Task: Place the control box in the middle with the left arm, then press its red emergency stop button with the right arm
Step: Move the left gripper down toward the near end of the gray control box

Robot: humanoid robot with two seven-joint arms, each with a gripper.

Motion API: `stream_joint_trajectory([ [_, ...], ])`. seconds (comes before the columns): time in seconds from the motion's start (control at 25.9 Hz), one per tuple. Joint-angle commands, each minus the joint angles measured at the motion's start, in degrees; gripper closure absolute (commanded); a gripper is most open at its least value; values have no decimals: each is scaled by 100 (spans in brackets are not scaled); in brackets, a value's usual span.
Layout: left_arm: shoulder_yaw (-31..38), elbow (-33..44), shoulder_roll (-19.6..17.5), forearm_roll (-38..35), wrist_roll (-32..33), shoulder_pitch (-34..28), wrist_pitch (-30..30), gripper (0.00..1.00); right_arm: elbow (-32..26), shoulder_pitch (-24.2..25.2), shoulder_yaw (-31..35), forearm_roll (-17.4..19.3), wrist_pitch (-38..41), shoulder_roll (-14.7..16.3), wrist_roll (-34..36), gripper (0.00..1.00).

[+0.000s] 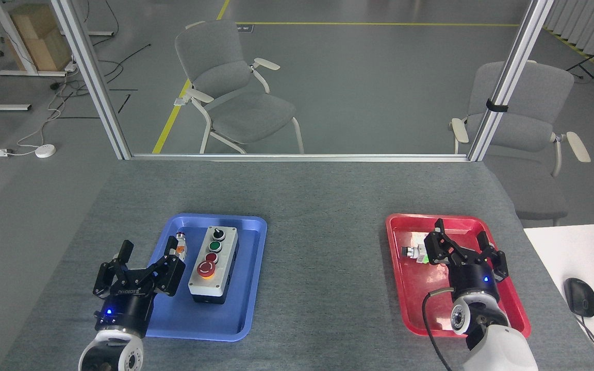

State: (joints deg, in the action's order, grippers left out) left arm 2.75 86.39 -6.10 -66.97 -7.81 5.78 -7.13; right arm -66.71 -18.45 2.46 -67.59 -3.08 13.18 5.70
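You are looking down on a grey felt-covered bench [323, 206] with a blue tray [248, 309] on the left and a red tray [410, 304] on the right. The control box [213, 264] lies lengthwise in the blue tray, its red stop button [207, 268] near the end closest to you, not yet moved to the bare middle [323, 268] between the trays. Your left tool [142, 265] hovers just left of the box with its fingers spread, holding nothing. A small plug-like part [179, 244] sits in the tray between that tool and the box, so a finger could nudge it or catch on the tray's raised rim as you close in. The box looks smooth and blocky; a shallow pinch could let it twist or slip. Your right tool [464, 247], also spread and empty, hangs over the red tray near a small part [414, 252] it could knock.
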Motion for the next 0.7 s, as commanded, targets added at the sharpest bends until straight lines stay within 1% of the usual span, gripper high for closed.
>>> stream_joint_trajectory([
  [0.0,-2,-8,12,44,-36,-7,-16,1,0,0,0,0,0,0,1,0],
  [0.19,-11,62,12,44,-27,-60,-34,1,0,0,0,0,0,0,1,0],
  [0.31,24,220,21,62,-89,-227,-131,1,0,0,0,0,0,0,1,0],
  [0.46,-37,598,100,27,-107,-719,-359,1,9,0,0,0,0,0,1,0],
  [0.5,-81,616,100,-53,-107,-859,-429,1,9,0,0,0,0,0,1,0],
  [0.58,-433,554,65,-202,-107,-991,-456,1,0,0,0,0,0,0,1,0],
  [0.66,-688,370,109,-826,-107,-1000,-342,1,0,0,0,0,0,0,1,0],
])
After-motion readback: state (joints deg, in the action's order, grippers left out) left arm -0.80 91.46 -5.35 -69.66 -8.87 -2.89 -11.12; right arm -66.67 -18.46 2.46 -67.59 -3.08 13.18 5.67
